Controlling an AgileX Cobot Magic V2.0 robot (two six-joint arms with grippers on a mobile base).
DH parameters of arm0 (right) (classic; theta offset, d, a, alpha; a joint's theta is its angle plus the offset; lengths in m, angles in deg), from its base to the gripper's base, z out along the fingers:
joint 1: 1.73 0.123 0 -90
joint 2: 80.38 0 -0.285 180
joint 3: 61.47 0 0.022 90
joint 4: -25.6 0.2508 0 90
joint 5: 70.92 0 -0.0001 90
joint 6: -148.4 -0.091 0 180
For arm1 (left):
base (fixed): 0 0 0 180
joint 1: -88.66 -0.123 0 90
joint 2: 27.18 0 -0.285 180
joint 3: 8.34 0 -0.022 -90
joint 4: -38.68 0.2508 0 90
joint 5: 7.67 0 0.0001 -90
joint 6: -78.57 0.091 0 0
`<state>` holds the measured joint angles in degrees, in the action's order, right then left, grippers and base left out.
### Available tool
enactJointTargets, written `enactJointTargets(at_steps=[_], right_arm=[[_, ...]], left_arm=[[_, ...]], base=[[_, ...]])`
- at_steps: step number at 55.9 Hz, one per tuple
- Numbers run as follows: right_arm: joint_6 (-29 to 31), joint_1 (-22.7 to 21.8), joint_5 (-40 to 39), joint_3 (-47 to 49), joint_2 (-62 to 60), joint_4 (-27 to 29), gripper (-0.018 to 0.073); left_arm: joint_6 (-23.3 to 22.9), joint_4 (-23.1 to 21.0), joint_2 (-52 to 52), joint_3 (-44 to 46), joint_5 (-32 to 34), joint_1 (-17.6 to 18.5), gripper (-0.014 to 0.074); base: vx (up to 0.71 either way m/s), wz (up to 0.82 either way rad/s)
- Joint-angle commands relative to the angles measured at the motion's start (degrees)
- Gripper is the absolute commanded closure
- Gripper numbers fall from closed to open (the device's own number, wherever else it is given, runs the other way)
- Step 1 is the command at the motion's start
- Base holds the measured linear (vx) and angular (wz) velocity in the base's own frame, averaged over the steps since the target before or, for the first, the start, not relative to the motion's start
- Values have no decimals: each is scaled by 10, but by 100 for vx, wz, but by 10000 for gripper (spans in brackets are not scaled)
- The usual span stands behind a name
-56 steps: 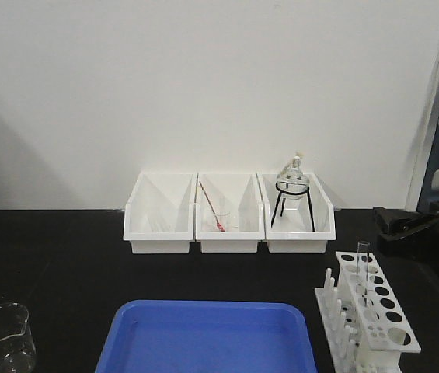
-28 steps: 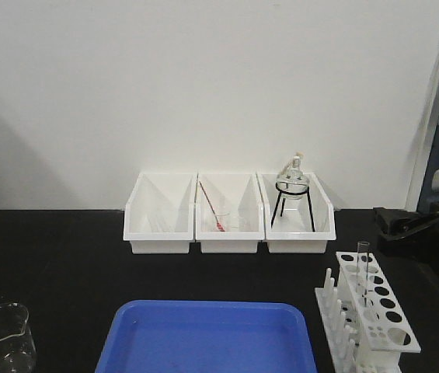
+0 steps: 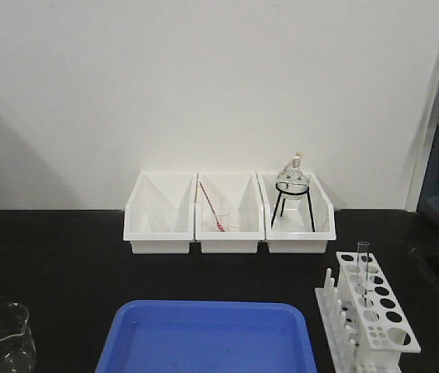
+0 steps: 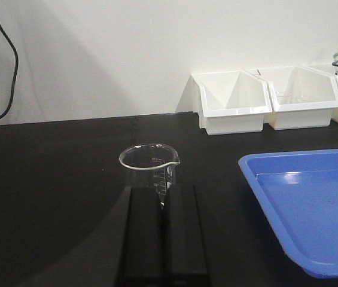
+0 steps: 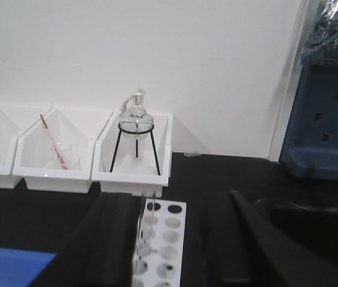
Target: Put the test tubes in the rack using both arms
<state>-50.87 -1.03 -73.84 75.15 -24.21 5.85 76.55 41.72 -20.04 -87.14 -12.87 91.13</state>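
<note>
The white rack (image 3: pixel 377 320) stands at the front right of the black table, with one clear test tube (image 3: pixel 364 266) upright in a hole at its far end. In the right wrist view the rack (image 5: pixel 167 238) and that test tube (image 5: pixel 140 230) lie between and below the fingers of my right gripper (image 5: pixel 174 200), which is open and holds nothing. My left gripper (image 4: pixel 164 200) is shut and empty, low over the table just in front of a glass beaker (image 4: pixel 150 168). Neither arm shows in the front view.
A blue tray (image 3: pixel 207 338) sits at the front centre and the beaker (image 3: pixel 3 339) at the front left. Three white bins (image 3: pixel 229 212) line the back wall. The middle bin holds a red-striped rod (image 3: pixel 211 206), the right one a round flask on a black tripod (image 3: pixel 292 186).
The right arm, seen at the right edge of the front view a second ago, has withdrawn out of that view. The rack and tube have not moved.
</note>
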Motion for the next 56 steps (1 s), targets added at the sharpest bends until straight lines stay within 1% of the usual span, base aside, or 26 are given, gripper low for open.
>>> enactJointTargets(at_steps=[1, 7, 13, 16, 24, 28, 30, 31, 56], right_arm=[[58, -2, -28, -64, -90, 58, 419], [123, -2, -26, -155, -208, 138, 579], [193, -3, -17, -226, -332, 192, 575], [197, -3, -3, -253, -386, 205, 575], [188, -3, 42, -328, -502, 197, 575], [189, -4, 14, -364, -496, 184, 575], [187, -4, 53, -358, -499, 184, 575], [187, -4, 54, -358, -499, 184, 575], [188, -4, 50, -359, -496, 180, 573]], left_arm=[[-1, -5, -3, -15, 44, 1, 606], [-1, -5, -3, -15, 44, 1, 606], [-1, -5, -3, -15, 44, 1, 606], [-1, -5, -3, -15, 44, 1, 606], [-1, -5, -3, -15, 44, 1, 606], [-1, -5, -3, -15, 42, 1, 606], [-1, -5, -3, -15, 42, 1, 606], [-1, -5, -3, -15, 42, 1, 606], [-1, -5, -2, -15, 41, 1, 606]], base=[[0, 0], [0, 0], [0, 0], [0, 0], [0, 0], [0, 0], [0, 0], [0, 0], [0, 0]])
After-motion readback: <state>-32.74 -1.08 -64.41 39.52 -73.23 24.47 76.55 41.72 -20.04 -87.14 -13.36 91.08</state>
